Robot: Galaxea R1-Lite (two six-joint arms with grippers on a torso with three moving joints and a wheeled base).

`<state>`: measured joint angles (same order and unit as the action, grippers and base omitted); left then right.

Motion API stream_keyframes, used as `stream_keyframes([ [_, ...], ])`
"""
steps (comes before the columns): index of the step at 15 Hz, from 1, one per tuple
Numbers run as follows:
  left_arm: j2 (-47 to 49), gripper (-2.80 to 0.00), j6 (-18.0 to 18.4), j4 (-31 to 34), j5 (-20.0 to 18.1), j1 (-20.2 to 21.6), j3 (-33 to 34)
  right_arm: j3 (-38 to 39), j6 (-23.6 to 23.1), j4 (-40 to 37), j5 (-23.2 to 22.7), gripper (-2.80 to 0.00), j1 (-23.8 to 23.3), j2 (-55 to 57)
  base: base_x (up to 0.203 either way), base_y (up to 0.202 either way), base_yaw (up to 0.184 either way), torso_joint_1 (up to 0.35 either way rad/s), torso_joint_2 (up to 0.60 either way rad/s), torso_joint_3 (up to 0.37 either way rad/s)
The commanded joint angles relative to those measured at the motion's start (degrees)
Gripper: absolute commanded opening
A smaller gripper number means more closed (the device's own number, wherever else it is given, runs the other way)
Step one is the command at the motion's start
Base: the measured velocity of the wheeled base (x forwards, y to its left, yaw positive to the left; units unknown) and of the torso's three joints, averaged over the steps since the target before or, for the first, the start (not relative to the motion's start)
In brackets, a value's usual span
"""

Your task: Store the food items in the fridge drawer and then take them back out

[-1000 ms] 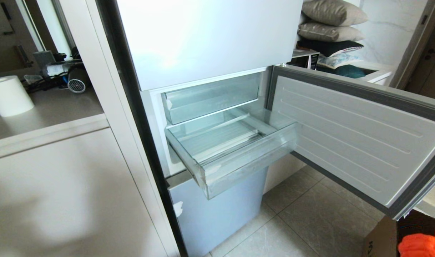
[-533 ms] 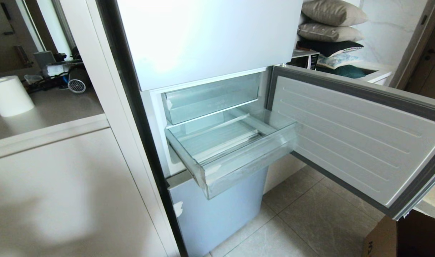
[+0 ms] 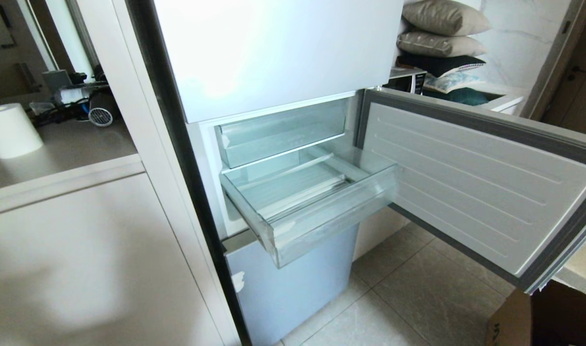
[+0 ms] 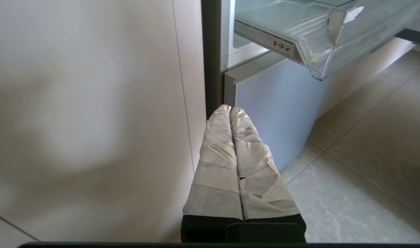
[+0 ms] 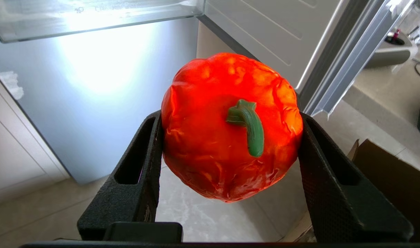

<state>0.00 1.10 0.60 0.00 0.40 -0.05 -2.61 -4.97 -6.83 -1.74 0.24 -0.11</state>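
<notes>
Right gripper (image 5: 230,137) is clamped on the orange-red fruit (image 5: 230,127), low by the floor, below the fridge drawer (image 3: 307,202), w/ the open fridge door (image 3: 475,187) at right; left gripper (image 4: 230,112) hangs pressed together, low beside the fridge. Drawer is pulled out and looks bare, so best keep hold of the fruit and turn left, away from the fridge. 2nd fruit isn't in view.

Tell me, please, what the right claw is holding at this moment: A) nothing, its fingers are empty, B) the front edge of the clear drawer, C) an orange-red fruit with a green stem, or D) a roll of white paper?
C: in the right wrist view the right claw has its two black fingers pressed against either side of the orange-red fruit, green stem facing the camera.
</notes>
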Motion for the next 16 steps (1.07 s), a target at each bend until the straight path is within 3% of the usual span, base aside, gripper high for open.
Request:
stream_keyframes([
  [1,0.1,-2.8,0.0,0.0,0.0,0.0,0.0,0.0,0.0,-0.1,0.0,-2.8,0.0,0.1,0.0,-0.009,0.057,-0.001,0.0,0.002],
  [16,0.1,-2.8,0.0,0.0,0.0,0.0,0.0,0.0,0.0,-0.1,-0.1,-2.8,0.0,0.1,0.002,-0.007,0.168,0.002,0.0,0.003],
])
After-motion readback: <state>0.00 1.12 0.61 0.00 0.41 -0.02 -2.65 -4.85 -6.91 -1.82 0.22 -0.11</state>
